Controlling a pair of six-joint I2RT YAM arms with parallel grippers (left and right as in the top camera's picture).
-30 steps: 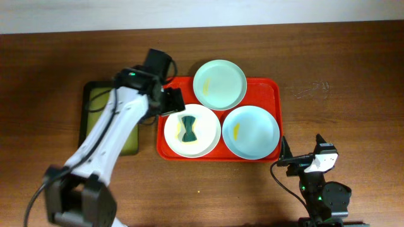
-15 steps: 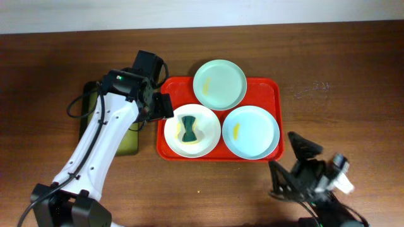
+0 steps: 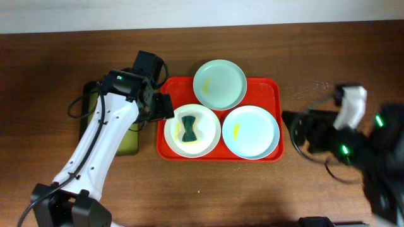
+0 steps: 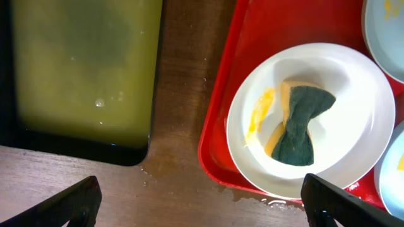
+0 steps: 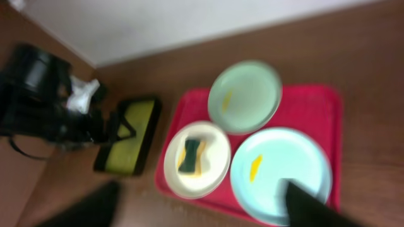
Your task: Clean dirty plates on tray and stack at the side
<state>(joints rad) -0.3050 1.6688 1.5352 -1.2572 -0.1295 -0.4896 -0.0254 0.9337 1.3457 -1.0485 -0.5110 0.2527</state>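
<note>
Against the frame half a second ago, the right arm has swung up from the near edge of the brown wooden table (image 3: 63,57) and now shows, motion-blurred, just off the right-hand end of the large red rectangular plastic tray (image 3: 278,88). The left arm has not shifted, and the plates and sponge lie as they did.

The right end effector (image 5: 197,209) is spread wide with nothing in it; its fingertips (image 5: 85,208) are dark blurs at the bottom corners of its wrist view. It looks down on the whole tray from well above, with the round light blue plate (image 3: 259,133) nearest to it.

The left end effector (image 4: 202,211) also gapes wide and holds nothing. It hangs just off the tray's left edge, over bare table between the tray and the smaller black tray with an olive-green inside (image 4: 82,63).

The round white plate (image 3: 209,125) is the nearest plate to it, sitting in the tray's near-left part. It carries a yellow smear (image 4: 260,115) and a dark green and yellow sponge (image 3: 188,128) pinched at the waist like a bow.

The light blue plate lies in the near-right part of the tray with a small yellow smear of its own. The round mint green plate (image 3: 219,84) sits at the far side, overlapping the tray's far rim — all three plates are on the tray, close together.
</note>
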